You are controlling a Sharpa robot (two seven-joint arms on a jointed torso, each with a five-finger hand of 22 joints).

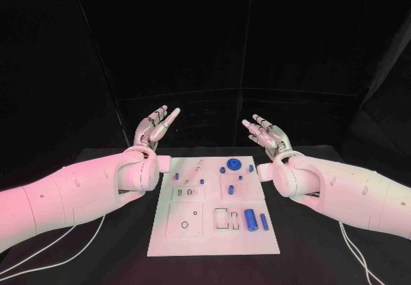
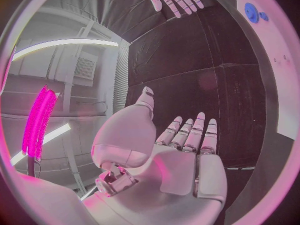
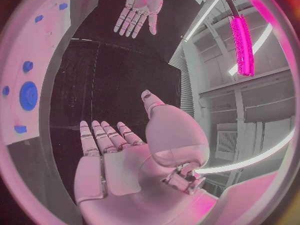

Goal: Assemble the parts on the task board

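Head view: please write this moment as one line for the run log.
left robot hand: open, raised | right robot hand: open, raised | task board: untouched | blue parts: lying on board

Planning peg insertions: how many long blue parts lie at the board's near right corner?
2, side by side: the thick blue part and, to its right, the thin blue part. Nothing there looks hidden.

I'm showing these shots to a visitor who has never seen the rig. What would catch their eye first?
Probably the two silver hands, the left hand and right hand, raised open and empty above the far end of the table, fingers apart. Next, the white task board lying between the arms, dotted with small blue parts: a round blue gear near its far edge and a thick blue cylinder near its right side.
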